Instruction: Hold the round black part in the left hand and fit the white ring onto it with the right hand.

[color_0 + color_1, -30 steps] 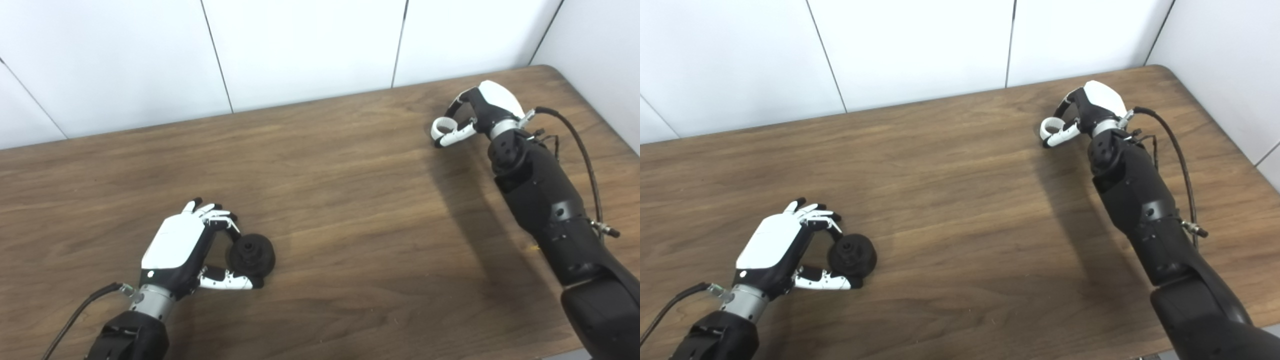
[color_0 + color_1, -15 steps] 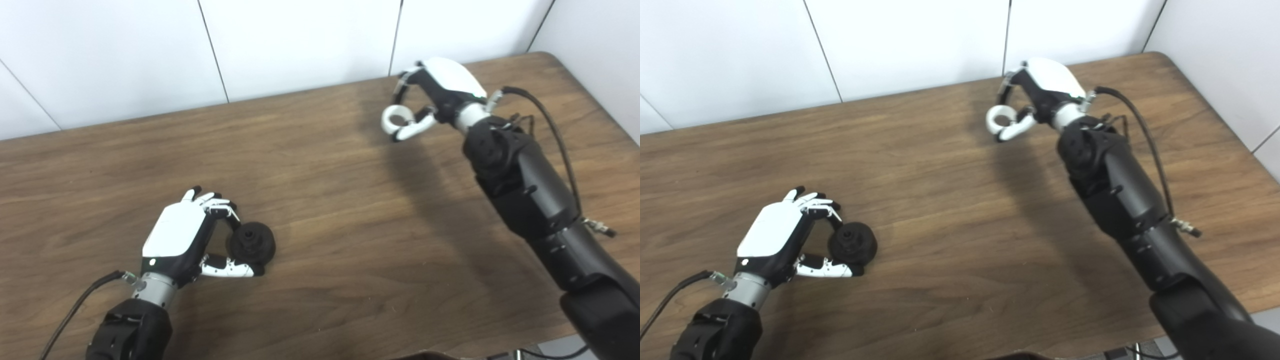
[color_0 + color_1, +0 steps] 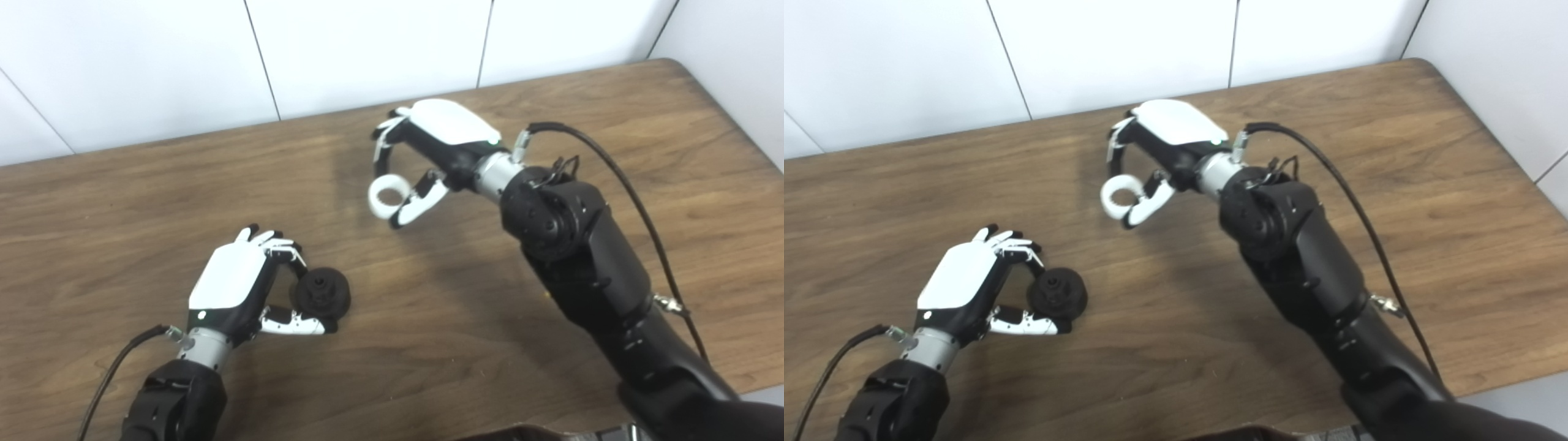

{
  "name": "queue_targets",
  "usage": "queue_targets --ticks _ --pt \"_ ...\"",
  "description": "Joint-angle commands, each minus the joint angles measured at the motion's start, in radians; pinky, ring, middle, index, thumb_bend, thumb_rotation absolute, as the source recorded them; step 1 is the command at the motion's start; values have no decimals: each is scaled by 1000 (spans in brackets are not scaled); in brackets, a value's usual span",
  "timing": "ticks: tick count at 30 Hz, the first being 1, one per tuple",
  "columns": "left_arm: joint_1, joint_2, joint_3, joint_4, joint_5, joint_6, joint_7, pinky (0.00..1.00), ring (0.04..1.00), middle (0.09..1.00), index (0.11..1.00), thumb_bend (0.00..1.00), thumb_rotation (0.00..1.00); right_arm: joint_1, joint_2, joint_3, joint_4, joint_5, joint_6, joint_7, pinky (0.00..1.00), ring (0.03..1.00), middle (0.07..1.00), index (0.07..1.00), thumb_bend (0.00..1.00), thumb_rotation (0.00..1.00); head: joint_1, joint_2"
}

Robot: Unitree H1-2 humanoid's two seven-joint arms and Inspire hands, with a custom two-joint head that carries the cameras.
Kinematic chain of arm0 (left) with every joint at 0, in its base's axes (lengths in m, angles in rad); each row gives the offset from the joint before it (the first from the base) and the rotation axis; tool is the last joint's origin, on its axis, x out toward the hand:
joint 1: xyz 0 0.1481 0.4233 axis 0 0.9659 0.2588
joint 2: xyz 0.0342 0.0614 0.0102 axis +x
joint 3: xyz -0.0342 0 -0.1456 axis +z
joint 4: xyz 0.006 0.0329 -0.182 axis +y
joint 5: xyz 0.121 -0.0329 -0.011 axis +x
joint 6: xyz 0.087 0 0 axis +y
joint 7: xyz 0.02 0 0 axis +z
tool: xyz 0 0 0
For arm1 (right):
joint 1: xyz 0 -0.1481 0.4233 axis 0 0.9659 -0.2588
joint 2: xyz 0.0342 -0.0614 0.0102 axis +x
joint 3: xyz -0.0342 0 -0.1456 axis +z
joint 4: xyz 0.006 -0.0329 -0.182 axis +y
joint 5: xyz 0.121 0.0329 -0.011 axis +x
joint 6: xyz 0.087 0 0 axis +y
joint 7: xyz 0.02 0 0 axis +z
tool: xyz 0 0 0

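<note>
The round black part (image 3: 322, 293) sits low at the table's front left, pinched between the thumb and fingers of my left hand (image 3: 242, 288), which is shut on it. My right hand (image 3: 429, 147) hangs above the table's middle, shut on the white ring (image 3: 386, 196), which it holds between thumb and fingertips with its hole facing up. The ring is up and to the right of the black part, well apart from it. In the right eye view the ring (image 3: 1119, 195) and black part (image 3: 1058, 293) show the same gap.
The wooden table (image 3: 429, 318) ends at a white panelled wall (image 3: 367, 49) behind and a side wall on the right. A black cable (image 3: 618, 177) loops off my right forearm. Another cable (image 3: 116, 367) trails from my left wrist.
My right hand has carried the white ring from the far right of the table leftward and nearer to the black part. The left hand with the black part has shifted slightly right.
</note>
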Motion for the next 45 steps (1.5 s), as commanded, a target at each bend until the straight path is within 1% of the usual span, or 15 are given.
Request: queue_targets --ticks 1,4,8,12,18,25,28,37,45 --pt "-16 -6 -7 -39 20 4 -5 1000 893 775 484 523 54 -29 10 -8 -52 -8 -2 5 1000 968 859 485 523 135 6 2" --pt "-19 -17 -15 -42 34 7 -6 1000 893 771 484 523 53 -23 27 -1 -73 2 -7 20 1000 970 870 485 523 135 42 9" --pt "-18 -34 -21 -45 46 12 -9 1000 898 777 484 522 53 -15 42 24 -87 2 -19 26 1000 967 861 484 523 132 85 15" --pt "-18 -54 -27 -43 55 18 -9 1000 900 783 484 523 53 -2 40 42 -83 8 -38 16 1000 971 851 484 523 133 126 21" --pt "-17 -69 -38 -32 75 11 8 1000 898 779 484 523 54 22 37 45 -66 34 -67 3 1000 983 850 484 523 133 161 25" --pt "-16 -79 -40 -31 90 18 3 1000 897 782 484 522 54 44 35 61 -48 30 -87 2 1000 972 852 483 523 134 167 20" --pt "-15 -80 -39 -24 87 10 15 1000 897 780 483 523 53 48 36 68 -41 28 -86 10 1000 971 852 484 523 134 167 20" --pt "-15 -85 -39 -25 95 15 11 1000 897 781 483 523 55 67 34 79 -29 34 -86 14 1000 983 857 485 523 133 168 20" --pt "-19 -86 -36 -22 89 11 13 1000 895 779 483 523 53 77 39 96 -3 26 -108 -8 1000 987 866 485 523 134 160 17"
